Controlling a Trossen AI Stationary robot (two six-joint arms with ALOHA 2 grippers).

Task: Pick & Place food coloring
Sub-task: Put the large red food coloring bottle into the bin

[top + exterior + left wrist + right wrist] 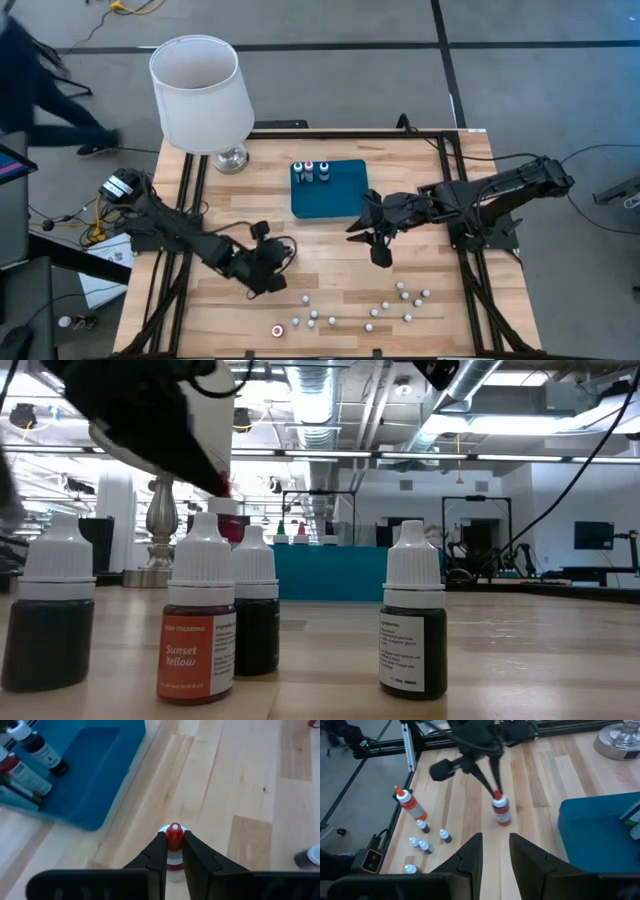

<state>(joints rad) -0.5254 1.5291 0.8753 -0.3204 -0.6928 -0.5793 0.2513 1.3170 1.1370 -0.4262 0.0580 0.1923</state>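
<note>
My left gripper [274, 250] is shut on a red food coloring bottle [502, 812] over the wood table, near-left of the teal tray [330, 195]. Three bottles [310, 172] stand in the tray's far left corner. Several small white-capped bottles [400, 300] stand scattered near the table's front edge, and an orange one [278, 329] stands to their left. My right gripper [495, 851] hovers open and holds nothing, near the tray's near right corner. My left gripper pinches the bottle's top, at its red tip and white cap [174, 832], between its two fingers [494, 780]. The fingers slant down onto it from the table's left. The bottle hangs below them, slightly tilted; its foot looks clear of the table.
A white-shaded lamp [200, 90] stands at the far left on a metal foot [231, 158]. In the low view, upright bottles [200, 622] stand close to the camera. Bare wood [330, 255] lies between the tray and the scattered bottles. A black frame rail [190, 190] borders the table.
</note>
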